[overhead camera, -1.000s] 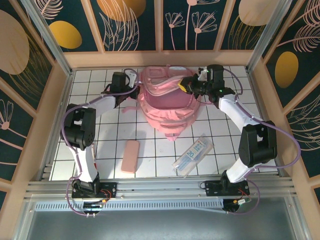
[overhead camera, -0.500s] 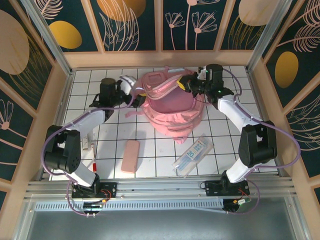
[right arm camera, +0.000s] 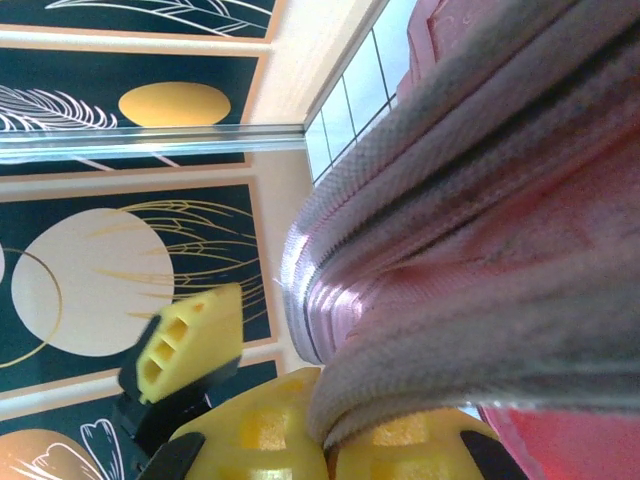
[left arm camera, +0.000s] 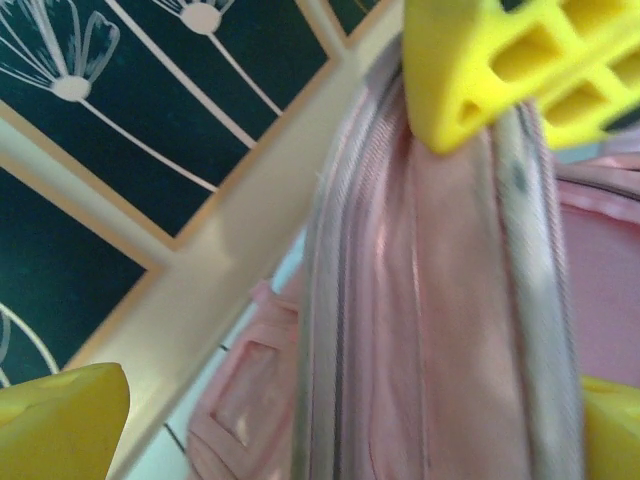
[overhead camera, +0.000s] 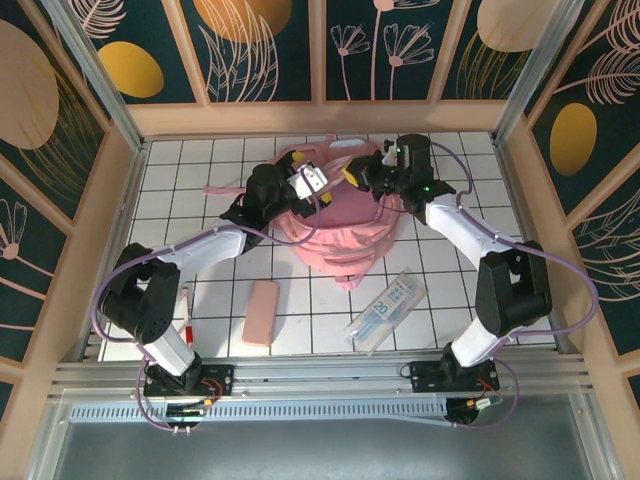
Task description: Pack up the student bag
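Observation:
The student bag (overhead camera: pixel 345 225), a big soft pink backpack, stands at the back middle of the tiled table. My right gripper (overhead camera: pixel 352 176) is shut on the bag's top rim and holds it up. In the right wrist view its yellow fingers (right arm camera: pixel 260 432) pinch the grey-pink zip edge (right arm camera: pixel 450 330). My left gripper (overhead camera: pixel 318 182) hangs open just left of it, at the bag's upper left edge. In the left wrist view the raised rim (left arm camera: pixel 400 300) runs between my wide-apart yellow fingertips (left arm camera: pixel 60 420), with nothing gripped. The right gripper's finger (left arm camera: pixel 520 60) shows above.
A pink pencil case (overhead camera: pixel 262 312) and a clear plastic packet (overhead camera: pixel 387 308) lie on the near tiles in front of the bag. A red pen (overhead camera: pixel 186 325) lies by the left arm's base. Wooden walls (overhead camera: pixel 320 118) close in the back and sides.
My left gripper let go and opened, swung out to the left, then came back right to the bag's top edge. The right gripper stayed shut on the rim and shifted slightly left.

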`<move>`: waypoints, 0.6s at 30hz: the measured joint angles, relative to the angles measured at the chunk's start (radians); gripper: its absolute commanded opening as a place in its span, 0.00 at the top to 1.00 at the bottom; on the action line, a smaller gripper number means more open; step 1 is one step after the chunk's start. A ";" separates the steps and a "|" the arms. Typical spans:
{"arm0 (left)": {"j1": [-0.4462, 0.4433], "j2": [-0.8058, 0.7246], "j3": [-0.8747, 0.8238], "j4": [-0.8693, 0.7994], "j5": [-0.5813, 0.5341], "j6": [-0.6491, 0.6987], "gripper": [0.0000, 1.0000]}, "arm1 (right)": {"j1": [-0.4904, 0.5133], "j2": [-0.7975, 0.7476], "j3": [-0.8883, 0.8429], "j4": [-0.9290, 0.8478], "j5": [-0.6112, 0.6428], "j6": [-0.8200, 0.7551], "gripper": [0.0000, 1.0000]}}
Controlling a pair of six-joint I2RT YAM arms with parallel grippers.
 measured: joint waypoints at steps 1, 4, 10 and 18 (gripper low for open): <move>-0.003 0.013 0.011 0.006 -0.019 0.018 0.24 | 0.006 -0.002 0.000 -0.001 0.007 -0.001 0.90; -0.013 0.057 0.045 0.007 -0.040 0.058 1.00 | 0.015 -0.018 -0.005 -0.013 0.029 -0.011 0.82; -0.020 0.092 0.045 0.031 -0.082 0.075 1.00 | 0.014 -0.134 -0.026 -0.151 0.124 -0.104 0.44; -0.011 0.119 0.214 -0.167 -0.103 0.058 1.00 | 0.072 -0.388 -0.207 -0.604 0.586 -0.189 0.01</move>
